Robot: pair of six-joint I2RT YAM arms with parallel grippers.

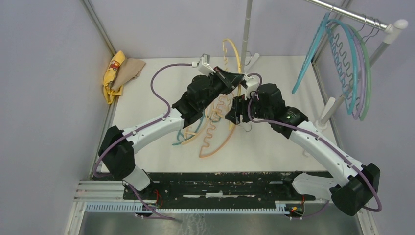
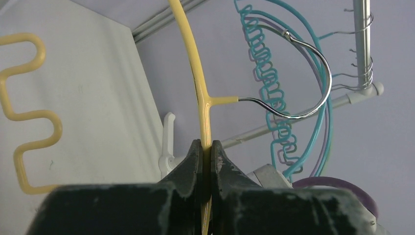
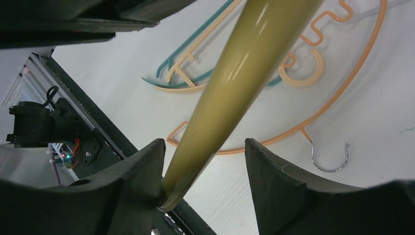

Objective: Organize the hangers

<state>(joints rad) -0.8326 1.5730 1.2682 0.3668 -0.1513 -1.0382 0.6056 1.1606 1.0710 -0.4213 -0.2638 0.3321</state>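
The left gripper (image 2: 206, 144) pinches the yellow hanger (image 2: 193, 58) aloft near its hook (image 2: 313, 63); the right gripper (image 3: 204, 147), fingers spread around its arm, should close squarely before the left lets go.

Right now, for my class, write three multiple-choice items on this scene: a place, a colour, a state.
1. The yellow-and-tan cloth lies: A on the rail; B at the table's back left corner; C under the right arm.
2. The hanger in the left fingers is: A teal; B lilac; C yellow.
3. The right fingers are: A open around that hanger; B shut on it; C out of view.
Key: 1B, the top view shows it there; 2C, yellow plastic is pinched; 3A, they stand apart with it between.
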